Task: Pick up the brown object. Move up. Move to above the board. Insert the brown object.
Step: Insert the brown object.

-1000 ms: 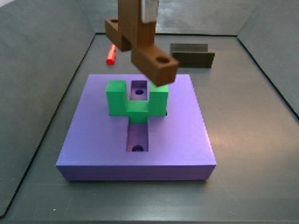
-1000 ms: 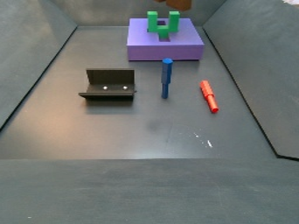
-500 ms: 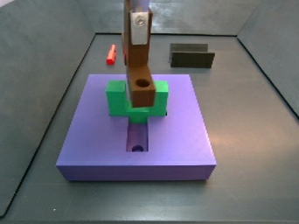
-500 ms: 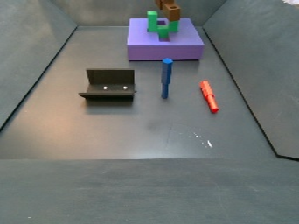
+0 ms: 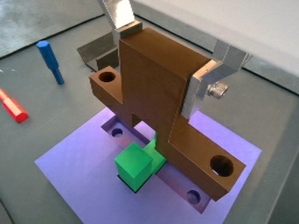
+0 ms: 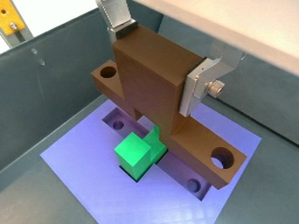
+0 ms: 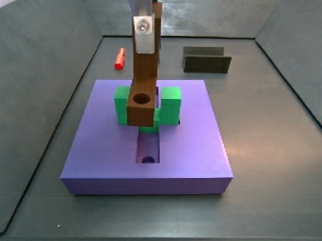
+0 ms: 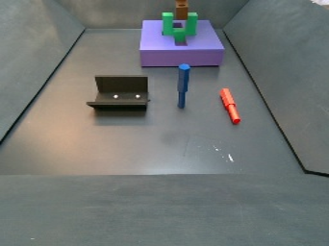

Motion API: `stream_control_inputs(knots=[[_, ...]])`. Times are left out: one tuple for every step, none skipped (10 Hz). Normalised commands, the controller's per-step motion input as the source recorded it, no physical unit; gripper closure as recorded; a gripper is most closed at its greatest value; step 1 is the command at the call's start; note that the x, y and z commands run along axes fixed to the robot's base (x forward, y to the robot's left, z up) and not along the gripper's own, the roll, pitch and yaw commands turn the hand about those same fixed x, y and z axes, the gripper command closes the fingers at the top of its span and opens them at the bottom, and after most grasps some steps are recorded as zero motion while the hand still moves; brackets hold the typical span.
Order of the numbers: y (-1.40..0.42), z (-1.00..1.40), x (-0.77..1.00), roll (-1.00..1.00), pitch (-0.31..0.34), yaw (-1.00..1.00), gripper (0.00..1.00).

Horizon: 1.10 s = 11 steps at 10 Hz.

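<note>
The gripper (image 7: 146,28) is shut on the upright block of the brown object (image 7: 142,99), a long orange-brown bar with a round hole near each end. The bar hangs in line with the board's groove, low over the green U-shaped block (image 7: 123,105); its near end sits in front of the U's gap. Both wrist views show the gripper (image 5: 163,57) (image 6: 158,61) with silver fingers (image 5: 205,80) clamped on the brown object (image 5: 163,105) (image 6: 152,101) above the purple board (image 5: 82,157) (image 6: 82,157). In a side view the board (image 8: 161,53) lies far back.
The dark fixture (image 8: 118,93) stands on the grey floor, also seen behind the board (image 7: 208,61). A blue peg (image 8: 183,85) stands upright between fixture and a red peg (image 8: 230,105), which lies off to one side, nearer the wall. Grey walls enclose the floor.
The bar has turned from a slant to in line with the groove, and the gripper has lowered it toward the green block.
</note>
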Motion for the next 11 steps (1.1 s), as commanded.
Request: stream_control_inputs(knots=[[-0.05,-0.24,0.24,0.0,-0.057,-0.03,1.0],[0.0,-0.25,0.08,0.0,-0.027,0.0,1.0],[0.0,-0.13,0.01,-0.01,-0.02,0.0,1.0],[0.0,-0.17,0.0,0.0,-0.019,0.0,1.0],[0.05,-0.09,-0.08,0.0,-0.001,0.0,1.0],[0.02,-0.14,0.0,0.0,-0.026,0.03,1.0],[0.0,-0.21,0.0,0.0,-0.059,0.13,1.0],[-0.05,-0.21,0.02,0.0,-0.059,0.13,1.0],[-0.07,-0.19,0.06,0.0,-0.059,0.12,1.0],[0.0,-0.17,0.0,0.01,-0.033,0.09,1.0],[0.0,-0.21,0.0,0.03,-0.036,0.06,1.0]])
